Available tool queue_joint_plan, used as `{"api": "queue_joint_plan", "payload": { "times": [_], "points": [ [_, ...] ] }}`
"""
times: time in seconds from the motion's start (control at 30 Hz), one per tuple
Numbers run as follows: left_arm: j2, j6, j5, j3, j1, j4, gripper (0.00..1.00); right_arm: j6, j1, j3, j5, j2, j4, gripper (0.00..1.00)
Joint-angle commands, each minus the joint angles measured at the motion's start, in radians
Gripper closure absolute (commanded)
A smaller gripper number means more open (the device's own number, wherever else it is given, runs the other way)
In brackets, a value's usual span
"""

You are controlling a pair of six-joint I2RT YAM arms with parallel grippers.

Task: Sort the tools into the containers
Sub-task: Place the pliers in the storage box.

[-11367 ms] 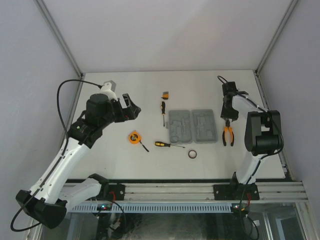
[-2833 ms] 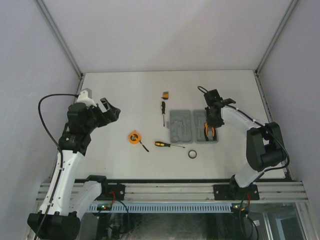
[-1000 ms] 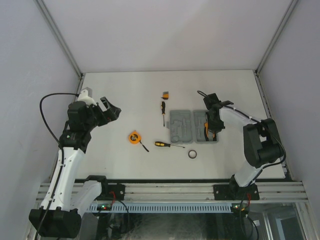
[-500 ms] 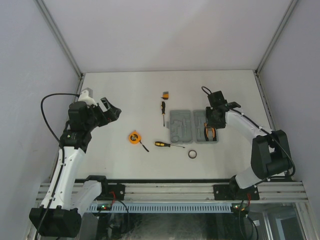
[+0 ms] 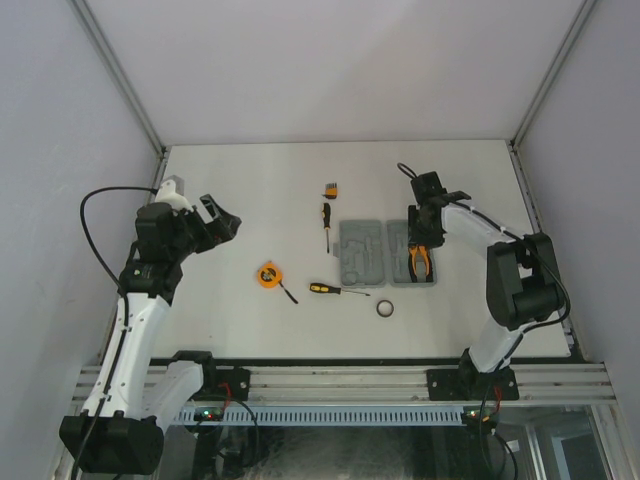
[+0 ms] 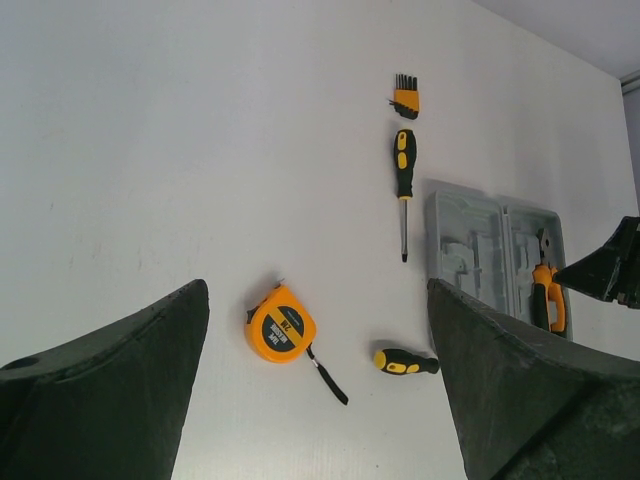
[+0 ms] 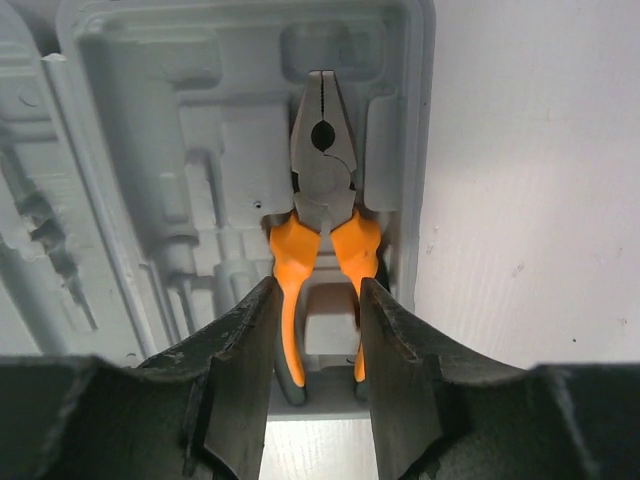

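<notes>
Overhead and wrist views of the white worktop point(image 5: 250, 180). We see the grey case point(image 5: 365, 252) lying open near the middle, its two moulded halves side by side. The orange-handled pliers point(image 7: 322, 200) lie in a recess along the outer edge of the right half, nose towards the far side and handles towards the arms. The right tool point(image 7: 318, 300) hangs over the nose end. Its fingers point(image 7: 240, 340) stand partly apart and are clamped on nothing.

The left tool point(image 5: 228, 222) is held above the left part of the worktop, well apart from every object, with its fingers wide apart and nothing between them.

Left of the case we mark the far screwdriver point(image 6: 403, 180), which lies lengthwise with its tip towards the arms. The small orange-black block point(image 6: 405, 98) sits just beyond its handle. The near screwdriver point(image 5: 335, 289) lies crosswise in front of the case. The round orange tape measure point(image 6: 280, 325) lies to the left of it. The black ring point(image 5: 385, 309) rests on the worktop near the front edge of the case.
</notes>
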Motion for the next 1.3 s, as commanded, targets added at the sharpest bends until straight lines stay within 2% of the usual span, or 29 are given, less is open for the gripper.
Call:
{"api": "queue_joint_plan", "payload": {
  "times": [0.0,0.2,0.97,1.13,1.27],
  "points": [
    [0.001,-0.008,0.022,-0.014,0.013,0.033,0.07,-0.031,-0.014,0.040,-0.030,0.023,0.023,0.63],
    [0.000,-0.010,0.025,-0.015,0.017,0.033,0.07,-0.036,-0.019,0.047,-0.030,0.051,0.017,0.67],
    [-0.005,-0.012,0.031,-0.014,0.027,0.032,0.07,-0.030,-0.004,0.050,-0.028,0.183,-0.127,0.70],
    [-0.006,-0.012,0.036,-0.012,0.049,0.034,0.07,-0.025,0.010,0.019,-0.020,0.161,-0.127,0.68],
    [-0.015,-0.013,0.034,-0.015,0.066,0.033,0.08,-0.017,0.009,0.034,0.024,0.062,-0.116,0.61]
  ]
}}
